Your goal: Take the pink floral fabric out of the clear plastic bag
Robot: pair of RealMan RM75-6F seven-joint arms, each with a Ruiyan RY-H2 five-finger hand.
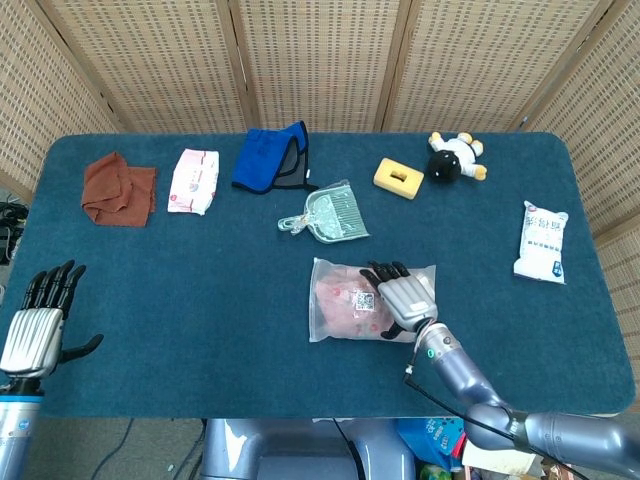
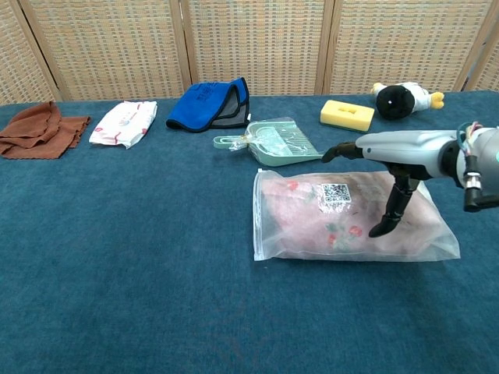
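The clear plastic bag (image 1: 335,322) lies flat on the blue table, right of centre, with a QR label on top. Inside it sits the pink floral fabric (image 1: 337,300), folded. In the chest view the bag (image 2: 273,234) and the fabric (image 2: 300,214) show in front of me. My right hand (image 1: 403,297) hovers over the bag's right half, fingers stretched out flat. The chest view shows this hand (image 2: 398,146) with its thumb pointing down onto the bag's top. It holds nothing. My left hand (image 1: 35,325) stays at the table's near left corner, fingers spread and empty.
Along the far side lie a brown cloth (image 1: 118,187), a white wipes pack (image 1: 193,180), a blue cloth (image 1: 272,157), a green dustpan (image 1: 330,213), a yellow sponge (image 1: 398,177) and a plush toy (image 1: 456,157). A white packet (image 1: 541,241) lies at the right edge.
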